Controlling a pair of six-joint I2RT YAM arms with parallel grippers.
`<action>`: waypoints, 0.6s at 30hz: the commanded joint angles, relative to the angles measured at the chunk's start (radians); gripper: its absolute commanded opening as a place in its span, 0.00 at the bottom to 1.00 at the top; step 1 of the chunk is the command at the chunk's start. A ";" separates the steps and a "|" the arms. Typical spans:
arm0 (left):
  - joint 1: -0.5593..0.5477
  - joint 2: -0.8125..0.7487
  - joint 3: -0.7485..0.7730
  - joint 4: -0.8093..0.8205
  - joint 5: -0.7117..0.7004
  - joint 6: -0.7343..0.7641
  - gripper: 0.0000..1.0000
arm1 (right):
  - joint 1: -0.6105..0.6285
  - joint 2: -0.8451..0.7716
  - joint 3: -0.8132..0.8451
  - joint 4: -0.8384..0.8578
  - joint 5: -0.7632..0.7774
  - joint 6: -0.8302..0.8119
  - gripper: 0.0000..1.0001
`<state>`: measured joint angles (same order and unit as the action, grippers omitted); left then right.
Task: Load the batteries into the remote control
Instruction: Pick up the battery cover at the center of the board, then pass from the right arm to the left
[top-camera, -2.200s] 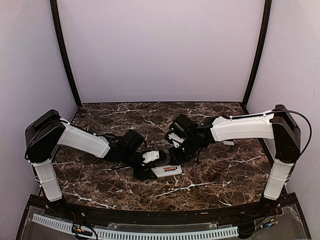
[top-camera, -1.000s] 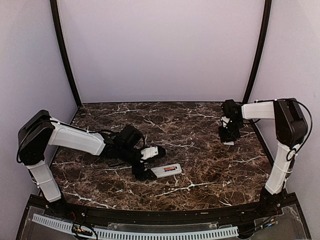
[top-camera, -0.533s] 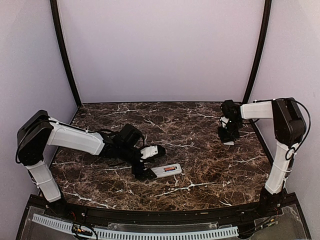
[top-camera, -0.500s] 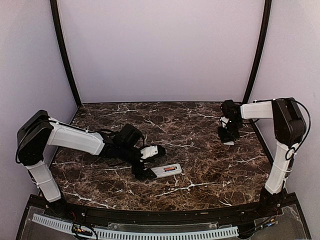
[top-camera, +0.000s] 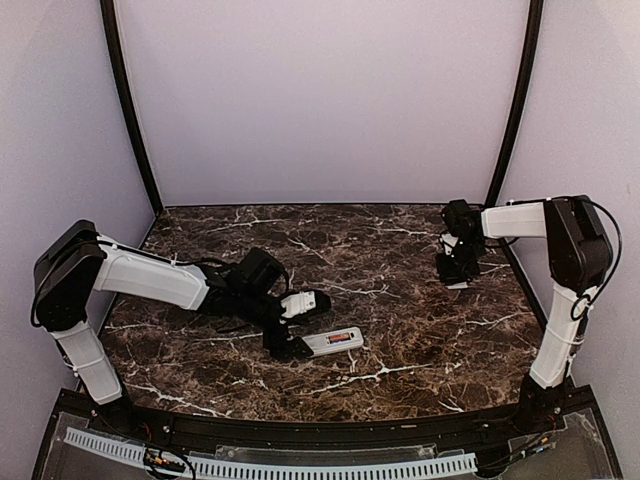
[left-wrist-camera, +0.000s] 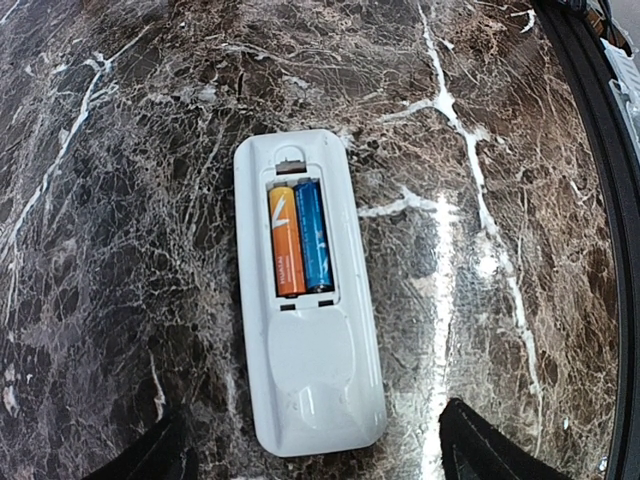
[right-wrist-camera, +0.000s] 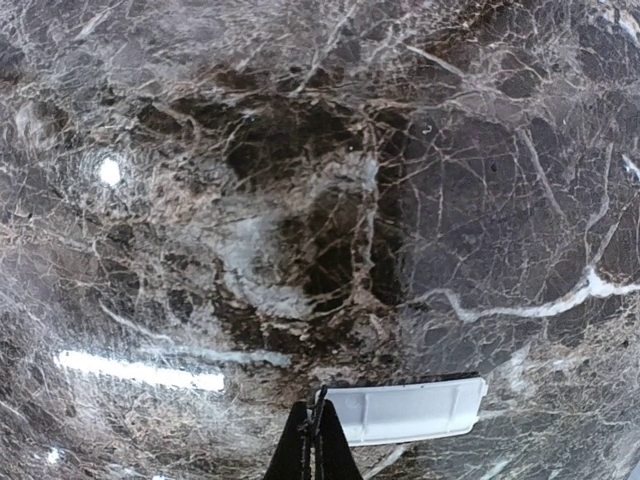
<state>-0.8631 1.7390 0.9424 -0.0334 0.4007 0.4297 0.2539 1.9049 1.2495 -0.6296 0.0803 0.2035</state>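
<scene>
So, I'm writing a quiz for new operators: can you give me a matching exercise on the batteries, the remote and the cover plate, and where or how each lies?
Things:
1. batteries
2. remote
3. cover plate

Places or states:
A. lying face down, back open
B. side by side inside the remote
C. flat on the table, far right, apart from the remote

Pairs: 1-B; 2-A; 3-C

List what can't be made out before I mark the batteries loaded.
Front of the remote control: faces the table, every view.
Polarity marks on the orange battery and blue battery: too small, left wrist view.
Whether the right gripper pinches the cover plate: its closed fingers overlap the edge, right wrist view.
</scene>
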 joint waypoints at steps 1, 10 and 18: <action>-0.004 -0.051 0.013 -0.022 0.005 -0.006 0.83 | -0.002 -0.053 0.011 -0.039 -0.050 -0.006 0.00; -0.005 -0.148 -0.060 0.165 -0.056 -0.017 0.81 | 0.044 -0.256 0.012 -0.060 -0.402 -0.041 0.00; -0.006 -0.363 -0.178 0.542 -0.070 0.009 0.81 | 0.269 -0.433 0.085 0.027 -0.733 0.091 0.00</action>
<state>-0.8631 1.4658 0.7822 0.2844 0.3305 0.4313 0.4252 1.5352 1.2961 -0.6746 -0.4397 0.2100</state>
